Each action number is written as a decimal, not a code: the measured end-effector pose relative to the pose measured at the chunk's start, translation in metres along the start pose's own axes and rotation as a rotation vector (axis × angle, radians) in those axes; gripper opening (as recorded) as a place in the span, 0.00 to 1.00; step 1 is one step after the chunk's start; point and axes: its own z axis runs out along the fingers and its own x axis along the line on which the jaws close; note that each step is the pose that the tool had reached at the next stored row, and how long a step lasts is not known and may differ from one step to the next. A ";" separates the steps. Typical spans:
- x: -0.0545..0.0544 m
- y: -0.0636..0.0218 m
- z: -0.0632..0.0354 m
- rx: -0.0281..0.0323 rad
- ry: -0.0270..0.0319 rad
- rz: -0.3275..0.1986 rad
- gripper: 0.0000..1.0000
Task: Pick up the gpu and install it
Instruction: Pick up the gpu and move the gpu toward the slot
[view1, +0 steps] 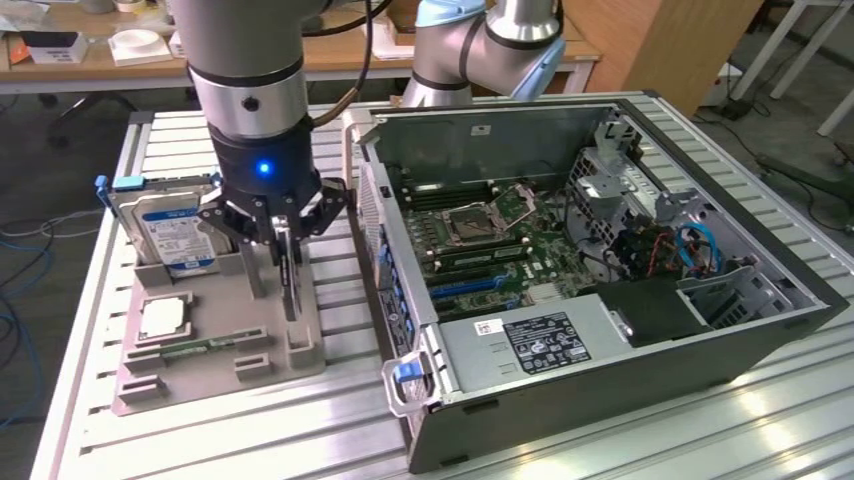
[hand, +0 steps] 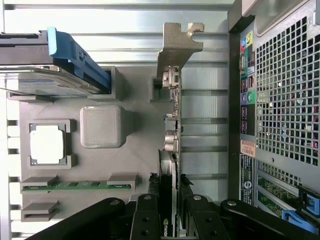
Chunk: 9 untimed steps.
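The gpu is a thin dark card held on edge above the grey holder, to the exterior view's left of the open computer case. My gripper comes straight down onto its upper edge. In the wrist view the gpu runs edge-on away from me, and its silver bracket is at the far end. The black fingers press against both faces of the card near my gripper, so it is shut on the gpu.
The holder carries a hard drive with a blue-white label, a square silver chip and a green memory stick. The case lies open with its motherboard exposed. A second robot arm stands behind the case.
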 end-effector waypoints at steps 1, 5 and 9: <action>0.000 0.0000 0.0000 0.0000 0.0001 0.000 0.26; 0.000 0.0000 -0.0001 0.0001 0.0002 0.000 0.26; 0.000 0.0000 -0.0004 -0.0002 0.0002 -0.001 0.26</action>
